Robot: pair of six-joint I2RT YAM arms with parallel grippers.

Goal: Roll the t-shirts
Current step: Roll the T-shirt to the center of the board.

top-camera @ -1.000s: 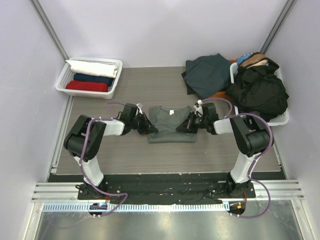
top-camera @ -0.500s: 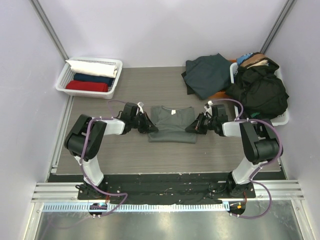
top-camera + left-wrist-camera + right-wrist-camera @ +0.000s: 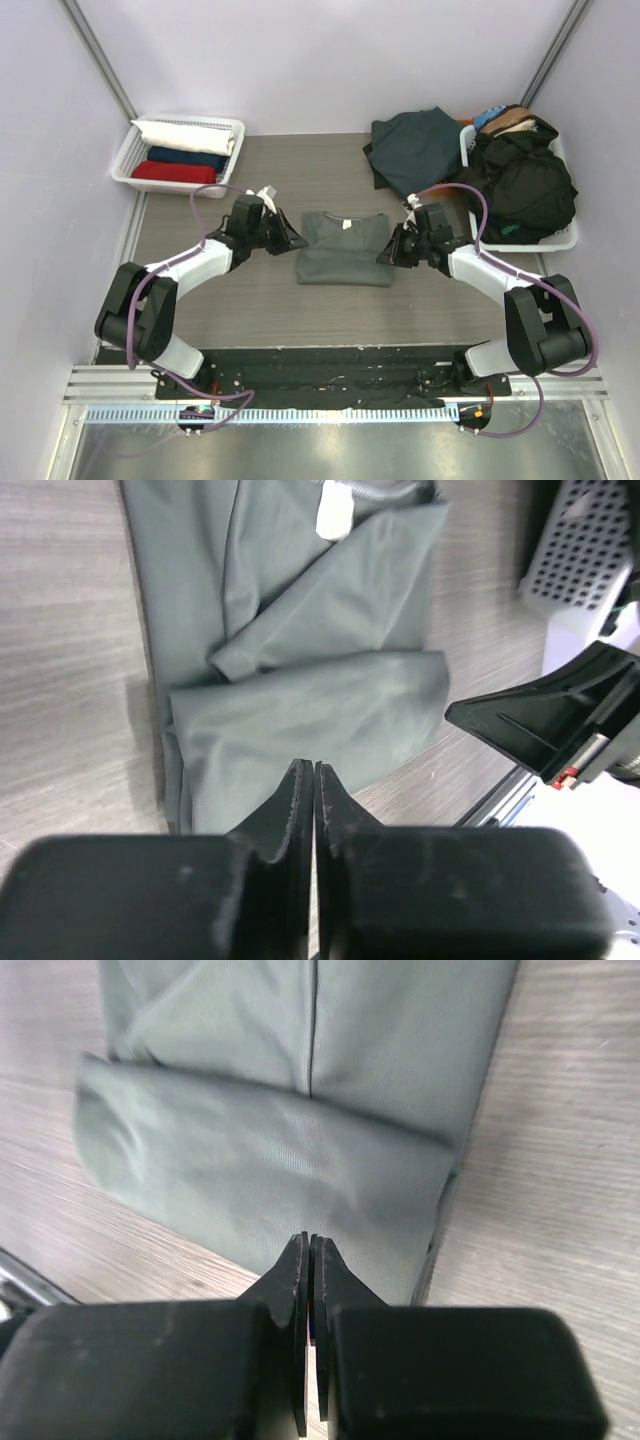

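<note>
Grey-green t-shirt [image 3: 345, 250], collar toward the far wall [image 3: 330, 60]; left fingers [image 3: 296, 805], right fingers [image 3: 291, 1280] together, empty.

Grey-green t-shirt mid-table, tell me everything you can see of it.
The grey-green t-shirt lies flat on the wood-grain table, soft matte cloth, its sides folded in to a rectangle, its white collar label toward the far side. The left gripper and right gripper, both shut, sit at its side edges.
</note>
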